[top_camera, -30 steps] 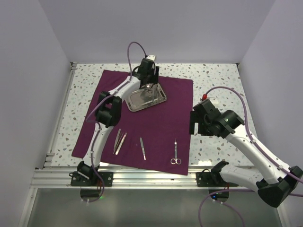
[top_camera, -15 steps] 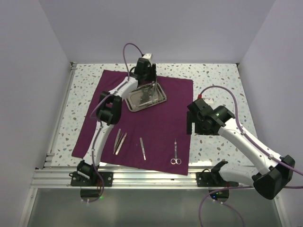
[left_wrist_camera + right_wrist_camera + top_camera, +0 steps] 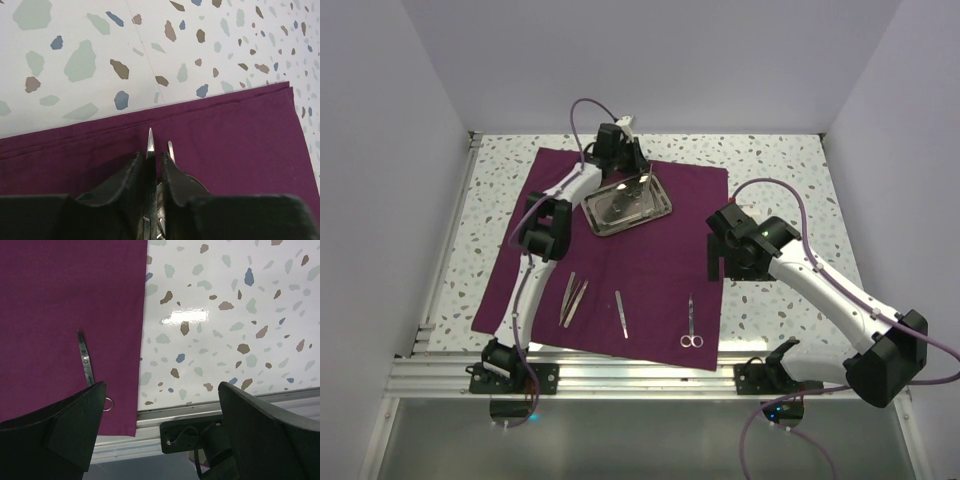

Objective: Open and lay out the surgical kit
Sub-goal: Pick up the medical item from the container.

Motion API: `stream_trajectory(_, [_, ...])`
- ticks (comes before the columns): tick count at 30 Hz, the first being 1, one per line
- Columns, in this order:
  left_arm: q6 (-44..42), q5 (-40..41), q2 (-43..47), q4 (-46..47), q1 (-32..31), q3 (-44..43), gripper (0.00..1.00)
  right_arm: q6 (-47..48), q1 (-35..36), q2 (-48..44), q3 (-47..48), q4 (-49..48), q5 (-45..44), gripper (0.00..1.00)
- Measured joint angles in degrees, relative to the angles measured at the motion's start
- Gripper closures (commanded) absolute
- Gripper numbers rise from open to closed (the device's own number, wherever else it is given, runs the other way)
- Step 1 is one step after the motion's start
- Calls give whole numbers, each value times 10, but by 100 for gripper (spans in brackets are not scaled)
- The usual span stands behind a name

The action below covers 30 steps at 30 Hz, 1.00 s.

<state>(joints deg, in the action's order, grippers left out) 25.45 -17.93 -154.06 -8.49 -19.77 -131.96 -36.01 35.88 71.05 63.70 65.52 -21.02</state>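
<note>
The left gripper (image 3: 152, 159) is pinching a slim silver instrument (image 3: 150, 145) above the tray (image 3: 665, 208), near the far edge of the cloth (image 3: 650, 270). The right gripper (image 3: 161, 390) is hanging wide open over the cloth's right edge.

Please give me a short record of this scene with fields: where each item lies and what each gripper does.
cloth: spread flat on the table
tray: on the cloth, far side
left gripper: at the tray, closed on a slim metal tool
right gripper: open, empty, over the cloth's right edge
tweezers: on the cloth, near edge, left
scissors: on the cloth, near edge, right of the tweezers
</note>
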Motion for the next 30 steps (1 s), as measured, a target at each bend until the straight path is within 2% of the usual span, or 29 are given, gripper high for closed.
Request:
stream_trajectory(5, [10,-30,0,16,1,16,100,0,0,1,0,-4,2,2])
stream_trajectory(12, [9,-34,1,18,7,18,100,0,-3,-3,-1,-8,11,2])
stream_trajectory(20, [-10,31,35,-31,13,21,100,0,-3,-34,-1,-12,12,2])
stream_trajectory(25, [-26,73,130,-65,20,78,100,-3,-3,-75,-14,-21,17,2])
stream_trajectory(30, [-26,101,265,-84,16,163,100,-5,-3,-123,-38,-26,33,1])
